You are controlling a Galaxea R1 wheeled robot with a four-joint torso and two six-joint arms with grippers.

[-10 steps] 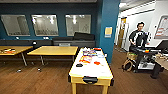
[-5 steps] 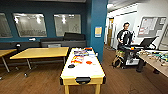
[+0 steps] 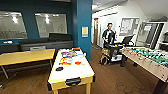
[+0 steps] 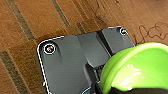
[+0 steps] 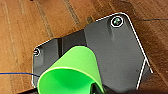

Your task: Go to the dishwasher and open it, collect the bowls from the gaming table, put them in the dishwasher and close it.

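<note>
We see the gaming table (image 3: 71,72) at lower centre; a person (image 3: 108,37) stands upper right. Each wrist view shows a green bowl (image 4: 135,70) (image 5: 71,72) — grips: we cannot tell.

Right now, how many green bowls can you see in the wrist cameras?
2. One glossy lime-green bowl shows close to the left wrist camera; one bright green bowl shows close to the right wrist camera. Both hang above the brown wooden floor.

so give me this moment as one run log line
phase: driving | left wrist: green bowl over wood floor | right wrist: green bowl | ahead: gaming table | person upper right
</note>
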